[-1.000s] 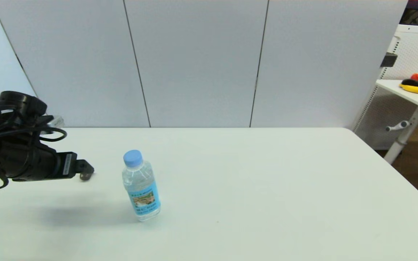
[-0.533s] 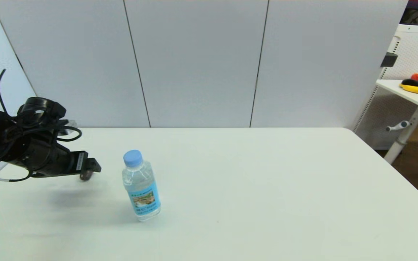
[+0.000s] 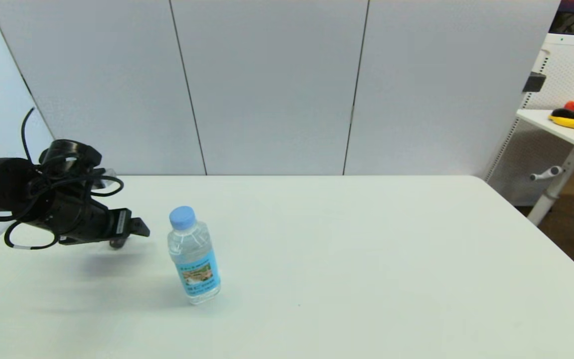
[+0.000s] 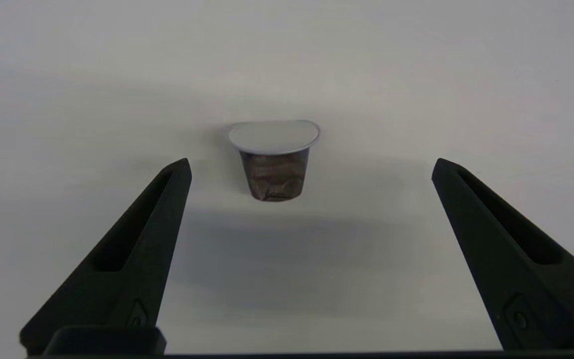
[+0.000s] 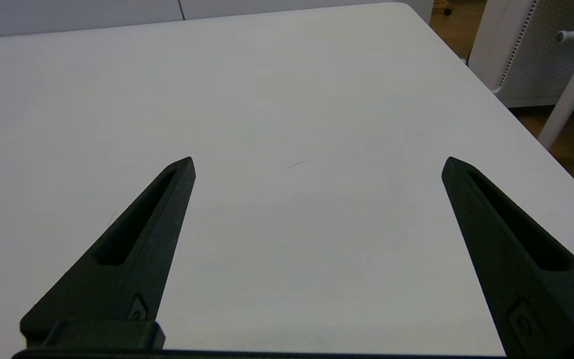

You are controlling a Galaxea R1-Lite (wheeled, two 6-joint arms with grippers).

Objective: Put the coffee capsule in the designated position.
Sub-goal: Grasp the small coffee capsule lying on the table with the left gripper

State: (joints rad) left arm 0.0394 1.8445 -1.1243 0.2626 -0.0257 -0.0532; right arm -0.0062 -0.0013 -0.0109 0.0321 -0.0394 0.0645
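Fingers of my left gripper [image 4: 311, 167] stand spread wide with nothing between their pads, hanging low over the white table [image 3: 347, 259] near its far left part. Just ahead of the tips, left of centre in the gap between them and clear of both, lies the coffee capsule [image 4: 273, 158], on its side with its flat pale rimmed top facing away from the gripper and its dark crinkled body tapering back toward it. From the head camera the capsule [image 3: 117, 243] shows only as a small dark shape tucked under the front of the gripper [image 3: 137, 230]. Off to that gripper's right, near but apart from it, stands a clear water bottle [image 3: 193, 257] with a blue cap and blue label, upright. My right gripper [image 5: 317, 164] is parked over bare table near its right edge, its fingers likewise spread wide and holding nothing.
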